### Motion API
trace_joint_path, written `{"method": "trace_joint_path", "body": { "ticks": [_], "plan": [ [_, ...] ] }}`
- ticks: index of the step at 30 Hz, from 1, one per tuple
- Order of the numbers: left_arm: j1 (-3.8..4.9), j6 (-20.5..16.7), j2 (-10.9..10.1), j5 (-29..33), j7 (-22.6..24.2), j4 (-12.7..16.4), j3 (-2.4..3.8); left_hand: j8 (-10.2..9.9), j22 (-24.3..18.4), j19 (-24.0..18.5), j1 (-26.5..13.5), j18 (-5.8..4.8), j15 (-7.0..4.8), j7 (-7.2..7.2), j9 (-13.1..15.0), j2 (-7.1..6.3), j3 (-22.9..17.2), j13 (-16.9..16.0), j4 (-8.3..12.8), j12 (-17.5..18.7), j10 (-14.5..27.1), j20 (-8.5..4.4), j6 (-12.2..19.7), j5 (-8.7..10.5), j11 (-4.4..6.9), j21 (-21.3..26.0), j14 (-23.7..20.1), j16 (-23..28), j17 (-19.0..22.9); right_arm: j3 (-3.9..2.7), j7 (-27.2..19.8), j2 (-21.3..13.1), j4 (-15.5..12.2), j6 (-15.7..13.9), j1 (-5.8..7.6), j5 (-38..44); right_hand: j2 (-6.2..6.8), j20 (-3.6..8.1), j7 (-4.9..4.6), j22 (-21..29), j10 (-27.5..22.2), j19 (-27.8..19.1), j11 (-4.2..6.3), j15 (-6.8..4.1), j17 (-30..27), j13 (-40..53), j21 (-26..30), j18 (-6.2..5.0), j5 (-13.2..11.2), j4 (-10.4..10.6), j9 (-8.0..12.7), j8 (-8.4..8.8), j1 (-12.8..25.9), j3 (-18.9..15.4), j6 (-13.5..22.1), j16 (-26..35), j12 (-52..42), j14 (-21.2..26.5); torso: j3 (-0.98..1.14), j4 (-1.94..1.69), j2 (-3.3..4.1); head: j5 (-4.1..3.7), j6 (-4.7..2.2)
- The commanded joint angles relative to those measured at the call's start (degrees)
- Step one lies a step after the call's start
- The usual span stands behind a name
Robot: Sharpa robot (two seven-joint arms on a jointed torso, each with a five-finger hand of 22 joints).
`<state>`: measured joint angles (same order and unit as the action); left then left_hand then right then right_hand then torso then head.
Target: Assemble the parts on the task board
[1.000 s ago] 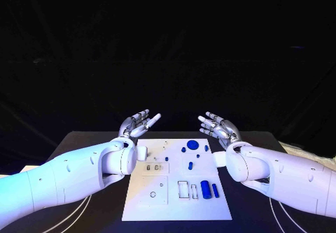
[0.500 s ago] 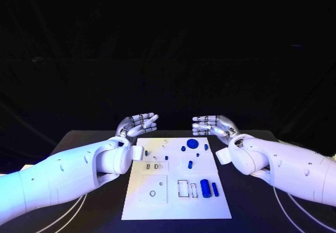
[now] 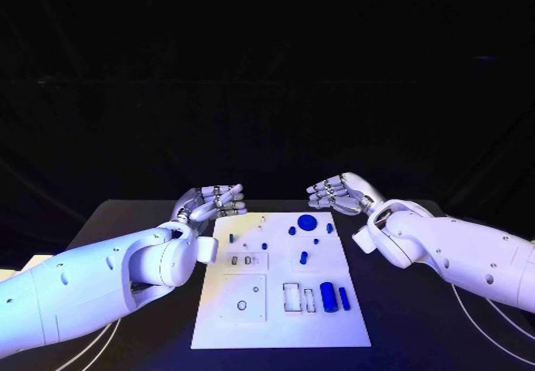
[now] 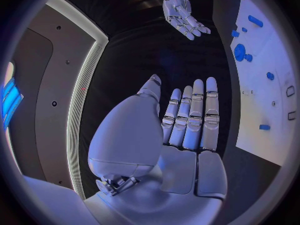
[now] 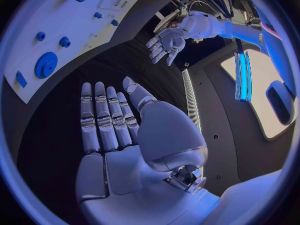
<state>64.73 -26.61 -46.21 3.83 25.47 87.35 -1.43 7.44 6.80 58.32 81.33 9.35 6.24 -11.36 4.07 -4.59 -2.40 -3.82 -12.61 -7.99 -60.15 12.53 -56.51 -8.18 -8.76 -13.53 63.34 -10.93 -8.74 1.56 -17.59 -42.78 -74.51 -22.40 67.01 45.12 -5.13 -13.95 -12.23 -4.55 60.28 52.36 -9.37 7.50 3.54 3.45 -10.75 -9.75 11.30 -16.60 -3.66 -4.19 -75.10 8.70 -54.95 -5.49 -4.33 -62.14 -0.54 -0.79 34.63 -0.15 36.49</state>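
Flat white rectangular board [image 3: 279,309] mid black matte table [image 3: 134,224], small blue parts [image 3: 327,297] on it, round blue gear [image 3: 307,222] near far edge, left hand [image 3: 214,202] and right hand [image 3: 340,193] silver, jointed, fingers partly curled and close together, holding nothing, beyond board's far corners

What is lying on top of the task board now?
On the task board lie small blue parts: a round gear at the far end, a thick cylinder near the front right, and several smaller pegs. Neither hand covers the board.

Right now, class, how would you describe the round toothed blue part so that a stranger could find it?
Start at the white task board in the middle of the black table. Go to its far edge, between the two raised hands. There lies the blue gear, the widest round piece, with smaller blue pieces around it.
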Motion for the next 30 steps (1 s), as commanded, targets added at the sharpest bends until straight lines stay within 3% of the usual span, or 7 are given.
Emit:
{"method": "trace_joint_path", "body": {
  "ticks": [1,6,10,17,19,21,30],
  "plan": [
    [0.13,1.33,-1.01,0.64,-0.38,2.47,0.25,-0.18,-0.01,0.60,0.13,1.13,-0.03,-0.05,-0.09,0.36,0.05,-0.10,0.49,0.08,-0.60,-0.05,-0.38,-0.34,0.08,-0.10,0.72,-0.15,-0.29,-0.19,5.53,0.00,-0.33,0.24,0.56,15.71,1.90,2.42,0.54,-1.47,3.19,6.21,0.82,-1.82,0.17,0.23,-4.05,-0.76,-0.97,0.00,-0.15,0.38,-0.85,2.48,-2.16,-0.06,0.46,-5.25,-0.37,-0.61,1.82,-0.57,-0.37],
    [0.26,1.70,-2.73,0.70,-0.83,6.00,0.54,-0.47,-0.05,1.15,0.14,1.15,-0.19,-0.01,-0.12,0.50,0.20,-0.17,0.84,0.14,-1.18,-0.20,-0.57,-0.34,0.19,-0.08,1.27,-0.18,-0.66,-0.38,10.46,0.39,-0.16,2.48,1.65,26.74,3.30,5.22,1.28,-4.90,5.71,12.27,1.97,-3.80,0.31,0.28,-10.76,-0.59,-1.09,0.09,-0.17,0.37,-1.04,2.36,-3.44,-1.14,0.50,-10.89,-0.60,-1.15,3.24,-1.45,-0.99],
    [0.34,2.09,-3.53,0.75,-1.15,8.35,0.68,-0.53,-0.05,1.31,0.12,1.15,-0.23,0.02,-0.13,0.54,0.25,-0.18,0.92,0.16,-1.29,-0.24,-0.63,-0.34,0.22,-0.10,1.42,-0.22,-0.76,-0.45,14.04,0.82,0.09,4.36,2.45,34.56,3.93,7.10,1.94,-8.44,6.93,15.61,2.89,-5.67,0.49,0.28,-17.03,-0.54,-1.05,0.12,-0.14,0.44,-0.92,2.25,-3.98,-2.86,0.61,-16.99,-0.81,-1.82,4.44,-2.17,-1.42],
    [0.69,2.38,-4.59,0.78,-1.50,11.54,0.86,-0.58,-0.05,1.39,0.10,1.15,-0.25,0.02,-0.14,0.55,0.28,-0.18,0.95,0.20,-1.31,-0.26,-0.63,-0.34,0.22,-0.11,1.48,-0.22,-0.81,-0.55,18.36,1.43,0.01,7.98,4.10,43.59,4.31,8.50,2.66,-12.61,7.13,18.35,3.72,-7.37,1.54,0.18,-24.16,-0.60,-1.12,0.37,-0.13,0.48,0.59,2.72,-4.47,-7.33,0.83,-24.59,-0.83,-2.79,6.42,-3.05,-2.25],
    [0.86,2.40,-4.75,0.78,-1.56,12.02,0.88,-0.64,-0.05,1.47,0.08,1.15,-0.26,0.01,-0.15,0.55,0.31,-0.17,0.99,0.25,-1.28,-0.28,-0.60,-0.34,0.21,-0.12,1.52,-0.21,-0.85,-0.56,18.98,1.59,-0.03,8.84,4.44,44.91,4.72,8.85,3.28,-13.84,6.49,18.71,3.62,-8.22,5.03,0.14,-26.17,-0.55,-1.26,0.42,-0.11,0.56,1.23,2.61,-4.50,-15.18,0.85,-25.08,-0.85,-2.97,6.80,-3.23,-2.41],
    [0.99,2.41,-4.91,0.78,-1.61,12.43,0.90,-0.64,-0.05,1.47,0.08,1.15,-0.26,0.01,-0.15,0.55,0.31,-0.17,0.99,0.25,-1.28,-0.28,-0.60,-0.34,0.21,-0.12,1.52,-0.21,-0.85,-0.57,19.37,1.81,-0.02,9.48,4.71,45.89,4.63,9.26,2.89,-15.44,6.10,18.21,4.30,-7.78,9.82,0.20,-28.59,-0.60,-1.12,0.36,-0.10,0.57,1.62,3.15,-4.70,-24.22,0.68,-24.94,-0.84,-3.13,7.22,-3.41,-2.51],
    [1.25,2.28,-5.21,0.79,-1.46,13.48,0.93,-0.73,-0.05,1.59,0.05,1.15,-0.27,-0.01,-0.17,0.54,0.36,-0.15,1.04,0.33,-1.24,-0.30,-0.57,-0.33,0.20,-0.13,1.55,-0.20,-0.91,-0.57,20.16,3.25,1.00,11.93,5.30,48.47,4.77,8.84,3.16,-19.77,5.07,15.16,4.15,-7.75,16.24,0.17,-34.93,-0.67,-1.17,0.39,-0.13,0.51,2.25,5.55,-4.89,-31.25,0.77,-22.75,-0.75,-3.52,8.60,-3.47,-3.16]
  ]
}}
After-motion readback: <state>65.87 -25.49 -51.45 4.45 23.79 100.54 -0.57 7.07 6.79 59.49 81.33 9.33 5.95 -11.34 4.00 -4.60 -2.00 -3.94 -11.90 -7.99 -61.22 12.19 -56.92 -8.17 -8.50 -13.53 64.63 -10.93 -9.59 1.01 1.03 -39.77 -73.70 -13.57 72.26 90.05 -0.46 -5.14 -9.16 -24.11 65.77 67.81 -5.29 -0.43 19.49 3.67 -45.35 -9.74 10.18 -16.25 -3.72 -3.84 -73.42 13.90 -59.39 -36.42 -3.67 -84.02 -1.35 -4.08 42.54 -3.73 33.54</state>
